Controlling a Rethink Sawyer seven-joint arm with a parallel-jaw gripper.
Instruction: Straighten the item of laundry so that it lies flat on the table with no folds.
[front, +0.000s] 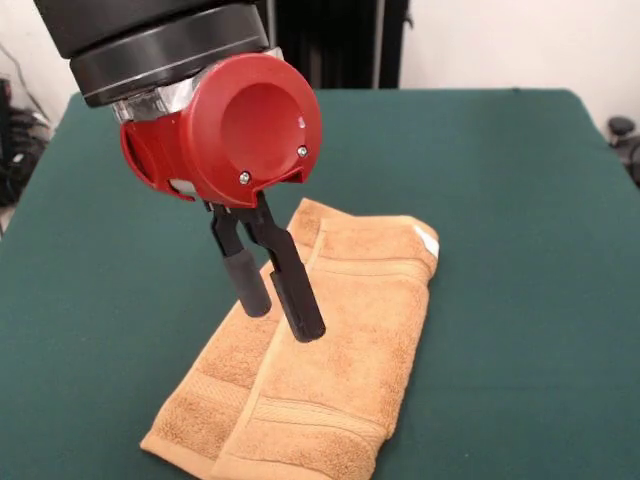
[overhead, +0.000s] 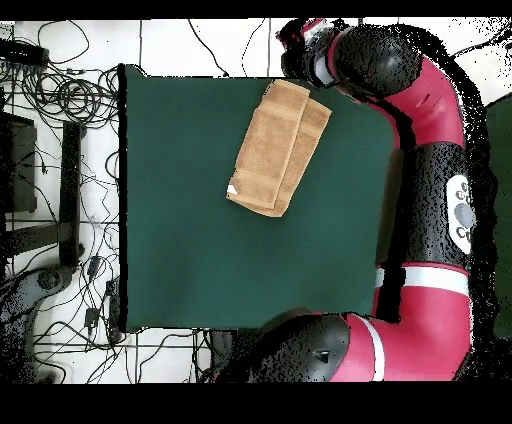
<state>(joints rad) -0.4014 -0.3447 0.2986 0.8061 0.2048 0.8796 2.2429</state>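
The orange-tan towel (front: 330, 340) lies at an angle on the green table (front: 520, 180), near its front edge. It is folded lengthwise, with one layer lying over the other along a long crease. Its white care tag (front: 428, 240) sticks out at the far right corner. My gripper (front: 282, 315) hangs from the red wrist over the towel's left half. Its two black fingers are apart with nothing between them. The tips are well above the cloth. In the overhead view the towel (overhead: 278, 148) lies near the table's (overhead: 200, 250) top edge, tag (overhead: 232, 188) at its lower left; the arm hides the gripper.
In the overhead view the red and black arm (overhead: 440, 150) runs along the table's right side and curves over its top right corner. Cables and stands (overhead: 60, 150) lie on the floor to the left. Green table surface spreads wide around the towel.
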